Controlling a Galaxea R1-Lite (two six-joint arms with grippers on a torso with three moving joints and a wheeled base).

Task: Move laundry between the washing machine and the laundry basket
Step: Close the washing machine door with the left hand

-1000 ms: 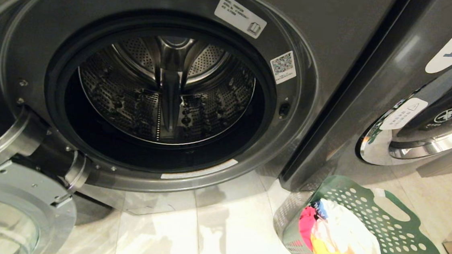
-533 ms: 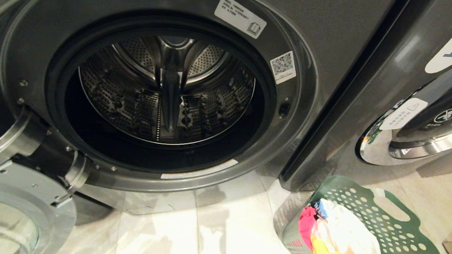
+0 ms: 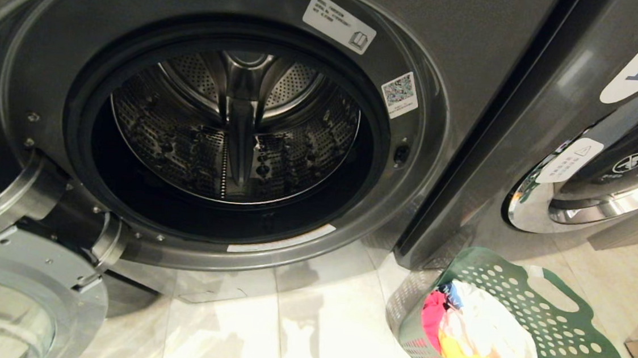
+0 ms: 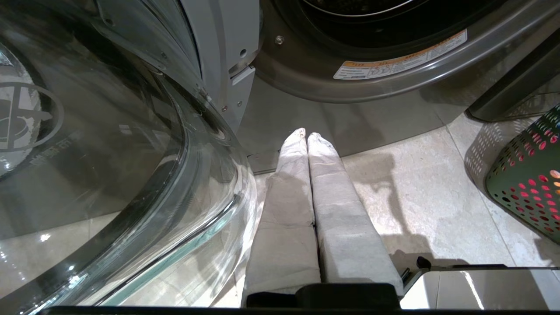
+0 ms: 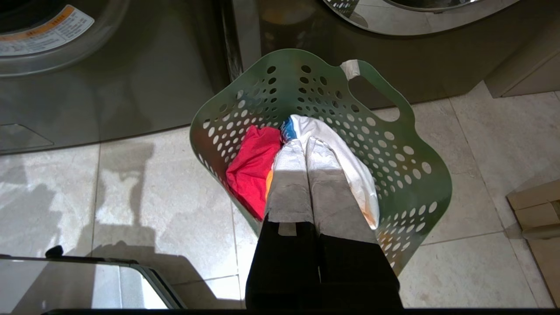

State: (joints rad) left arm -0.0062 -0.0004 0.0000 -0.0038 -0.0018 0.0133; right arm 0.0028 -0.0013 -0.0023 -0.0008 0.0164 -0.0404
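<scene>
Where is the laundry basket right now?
In the head view the basket stands on the floor at lower right, in front of the gap between the open washer and the second machine.

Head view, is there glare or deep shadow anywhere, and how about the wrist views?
Head view: the drum's lower front is in black shadow; bright glare lies on the floor tiles. Left wrist view: reflections streak the glass door. Right wrist view: light falls brightly on the white garment in the green basket.
</scene>
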